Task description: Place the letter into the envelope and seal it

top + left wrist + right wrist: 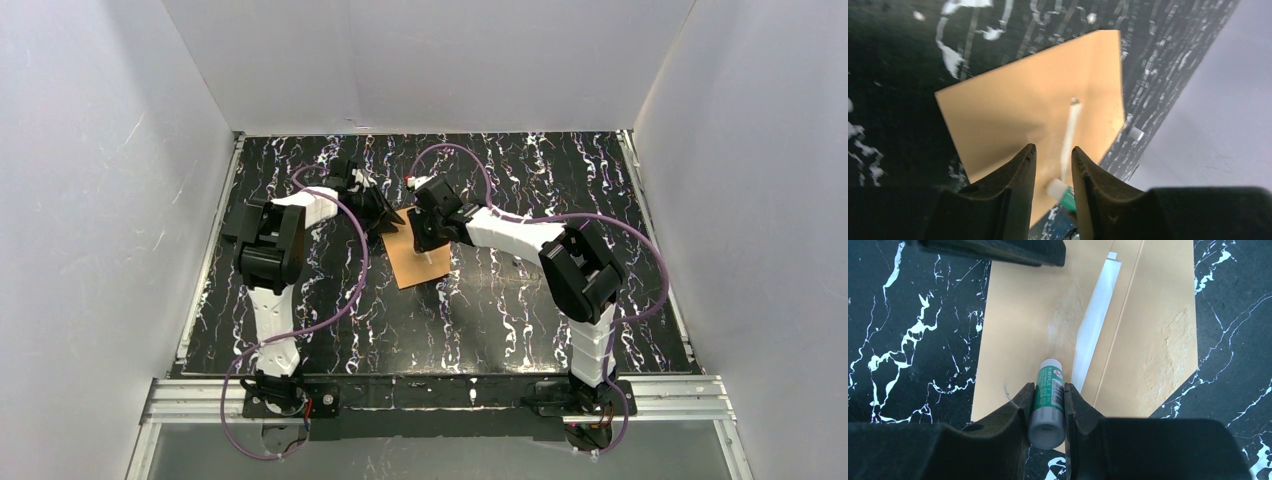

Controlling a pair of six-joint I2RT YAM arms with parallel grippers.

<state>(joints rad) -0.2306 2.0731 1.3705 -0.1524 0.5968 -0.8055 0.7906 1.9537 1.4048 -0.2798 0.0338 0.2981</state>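
Note:
The orange-brown envelope [420,262] [1018,105] [1018,330] lies flat on the black marbled table, its pointed flap [1158,340] folded open and smeared with whitish patches. The letter shows only as a narrow pale strip [1095,320] [1070,130] along the envelope's mouth. My right gripper [1048,386] [430,235] is shut on a green glue stick [1049,390] [1064,194], whose white tip points down at the envelope beside the strip. My left gripper [1053,148] [385,215] hovers over the envelope's far end, jaws a narrow gap apart with nothing between them.
A small white cap-like piece [1135,133] lies on the table just past the envelope's edge. White walls [100,200] close in the table on three sides. Both arms meet over the table's middle, cables looping above them.

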